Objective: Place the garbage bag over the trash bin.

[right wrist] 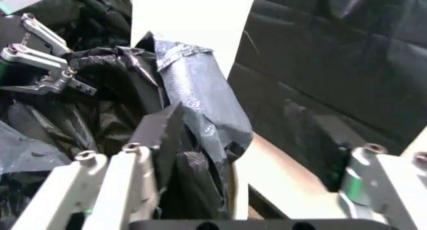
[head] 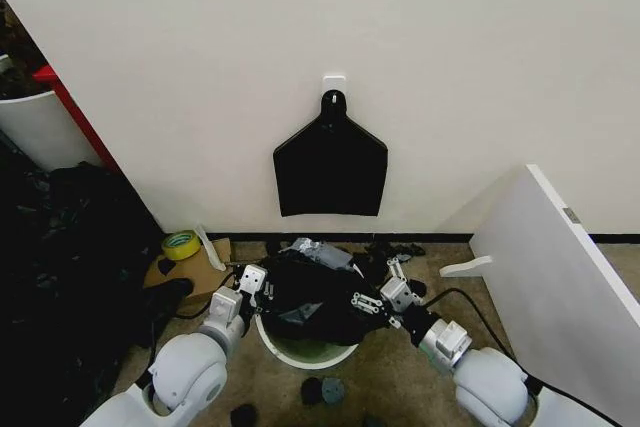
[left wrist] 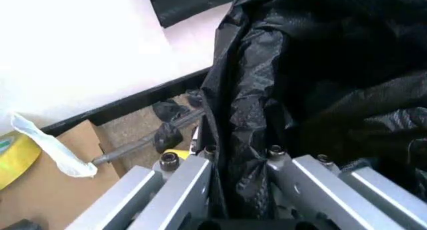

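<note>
The garbage bag (head: 318, 297), glossy black and crinkled, lies bunched over the mouth of the trash bin (head: 305, 355), a round white bucket whose near rim and pale inside show below it. My left gripper (head: 252, 283) is at the bag's left side, shut on a fold of it (left wrist: 243, 160). My right gripper (head: 384, 296) is at the bag's right side. It stands open (right wrist: 260, 145), and a ridge of the bag (right wrist: 200, 109) lies against one finger (right wrist: 157, 135).
A flat fan-shaped bundle of black bags (head: 330, 162) hangs on the wall behind. A cardboard box (head: 190, 267) with a yellow tape roll (head: 181, 244) sits at the left, a slanted white panel (head: 560, 267) at the right. Black scraps (head: 322, 390) lie on the floor in front.
</note>
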{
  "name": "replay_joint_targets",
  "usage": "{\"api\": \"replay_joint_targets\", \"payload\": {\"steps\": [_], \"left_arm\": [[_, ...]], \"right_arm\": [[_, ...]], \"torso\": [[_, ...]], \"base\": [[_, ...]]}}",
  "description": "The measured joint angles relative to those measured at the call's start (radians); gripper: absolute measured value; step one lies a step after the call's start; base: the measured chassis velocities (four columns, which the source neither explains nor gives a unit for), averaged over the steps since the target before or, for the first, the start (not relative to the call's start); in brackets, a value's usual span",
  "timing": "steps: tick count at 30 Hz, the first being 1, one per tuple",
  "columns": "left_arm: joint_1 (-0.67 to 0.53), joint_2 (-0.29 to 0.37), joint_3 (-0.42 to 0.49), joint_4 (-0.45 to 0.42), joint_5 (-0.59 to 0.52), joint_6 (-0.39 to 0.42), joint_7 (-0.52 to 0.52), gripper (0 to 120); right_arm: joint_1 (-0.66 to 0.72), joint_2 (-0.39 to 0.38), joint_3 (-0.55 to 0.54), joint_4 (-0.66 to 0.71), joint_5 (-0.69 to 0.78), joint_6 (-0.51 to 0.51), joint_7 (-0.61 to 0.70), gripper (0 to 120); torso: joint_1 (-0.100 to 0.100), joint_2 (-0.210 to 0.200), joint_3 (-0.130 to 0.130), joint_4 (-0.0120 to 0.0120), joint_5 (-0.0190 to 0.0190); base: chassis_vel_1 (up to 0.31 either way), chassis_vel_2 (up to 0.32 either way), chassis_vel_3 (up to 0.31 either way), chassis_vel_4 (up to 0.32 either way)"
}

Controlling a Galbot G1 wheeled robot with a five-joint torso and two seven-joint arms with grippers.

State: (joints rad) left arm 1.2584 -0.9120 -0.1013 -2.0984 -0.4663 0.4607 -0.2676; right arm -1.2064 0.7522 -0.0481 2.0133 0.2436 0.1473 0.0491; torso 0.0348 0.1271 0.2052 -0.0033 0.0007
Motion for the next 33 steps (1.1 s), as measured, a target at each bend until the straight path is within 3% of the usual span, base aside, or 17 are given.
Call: {"api": "replay_joint_targets", "payload": {"steps": [15,31,32,33], "left_arm": [[-0.001,-0.004,0.001,-0.005,-0.001,0.008,0.001,1],[0.017,-0.005,-0.008,-0.021,0.002,0.01,0.003,1],[0.017,-0.005,-0.008,-0.021,0.003,0.01,0.003,1],[0.018,-0.005,-0.008,-0.022,0.004,0.01,0.003,1]], "right_arm": [[0.024,0.001,-0.001,-0.029,-0.063,0.01,-0.056,0],[0.024,0.002,0.006,-0.035,-0.09,0.019,-0.066,0],[0.023,0.001,0.007,-0.034,-0.09,0.019,-0.066,1],[0.021,0.0,0.008,-0.032,-0.09,0.019,-0.066,10]], "torso": [[0.0,0.0,0.0,0.0,0.0],[0.0,0.0,0.0,0.0,0.0],[0.0,0.0,0.0,0.0,0.0],[0.0,0.0,0.0,0.0,0.0]], "base": [[0.0,0.0,0.0,0.0],[0.0,0.0,0.0,0.0],[0.0,0.0,0.0,0.0],[0.0,0.0,0.0,0.0]]}}
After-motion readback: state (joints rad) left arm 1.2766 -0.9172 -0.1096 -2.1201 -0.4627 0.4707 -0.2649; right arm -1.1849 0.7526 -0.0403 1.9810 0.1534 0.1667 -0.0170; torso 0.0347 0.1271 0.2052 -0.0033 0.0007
